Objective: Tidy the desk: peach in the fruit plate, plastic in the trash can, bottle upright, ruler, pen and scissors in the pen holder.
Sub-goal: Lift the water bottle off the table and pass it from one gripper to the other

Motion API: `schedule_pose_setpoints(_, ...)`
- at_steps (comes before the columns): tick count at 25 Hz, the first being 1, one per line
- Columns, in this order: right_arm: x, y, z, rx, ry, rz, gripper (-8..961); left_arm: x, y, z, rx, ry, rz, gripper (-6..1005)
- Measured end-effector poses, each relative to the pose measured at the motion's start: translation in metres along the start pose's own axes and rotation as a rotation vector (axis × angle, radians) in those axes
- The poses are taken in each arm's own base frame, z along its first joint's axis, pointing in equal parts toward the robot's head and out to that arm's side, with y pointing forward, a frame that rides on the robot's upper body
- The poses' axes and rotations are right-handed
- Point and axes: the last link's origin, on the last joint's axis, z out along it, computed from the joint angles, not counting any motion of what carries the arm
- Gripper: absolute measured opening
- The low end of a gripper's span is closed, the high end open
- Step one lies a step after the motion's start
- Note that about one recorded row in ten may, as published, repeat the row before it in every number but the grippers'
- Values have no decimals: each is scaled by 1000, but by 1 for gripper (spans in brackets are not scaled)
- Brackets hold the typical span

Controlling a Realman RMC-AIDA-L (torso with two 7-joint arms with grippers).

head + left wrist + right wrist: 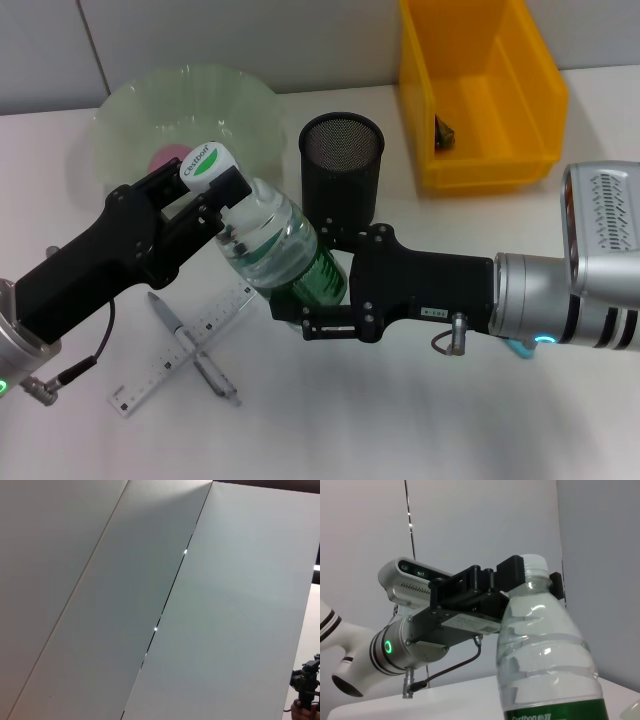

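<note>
Both arms share the bottle (283,250), tilted above the desk (400,420) just near of the pen holder (341,160): the left end effector (222,210) pinches its cap while the right end effector (310,300) clamps the labelled body, presumably to stand it upright.

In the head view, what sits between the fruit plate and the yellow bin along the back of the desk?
The black mesh pen holder stands between the fruit plate and the yellow bin, apart from both. Only the head view shows this.
</note>
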Motion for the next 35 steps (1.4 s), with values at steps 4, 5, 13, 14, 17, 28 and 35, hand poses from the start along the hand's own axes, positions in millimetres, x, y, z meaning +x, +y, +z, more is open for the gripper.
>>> schedule_pose_setpoints(4, 0, 0, 0, 1, 1, 1, 791, 0, 0, 0, 0, 0, 0, 438)
schedule_pose_setpoints(5, 1, 0, 0, 1, 1, 2, 791, 0, 0, 0, -1, -1, 0, 439)
schedule_pose_setpoints(13, 1, 0, 0, 1, 1, 2, 791, 0, 0, 1, -2, -1, 3, 439)
schedule_pose_setpoints(14, 1, 0, 0, 2, 2, 4, 791, 0, 0, 1, -2, -1, 3, 439)
schedule_pose_setpoints(17, 2, 0, -1, 2, 3, 6, 791, 0, 0, 1, -2, -1, 5, 439)
schedule_pose_setpoints(28, 3, 0, -1, 4, 6, 11, 791, 1, -1, 0, -2, -1, 10, 439)
schedule_pose_setpoints(35, 5, 2, -1, 1, 14, 19, 792, 2, -1, 2, -6, 0, 13, 439)
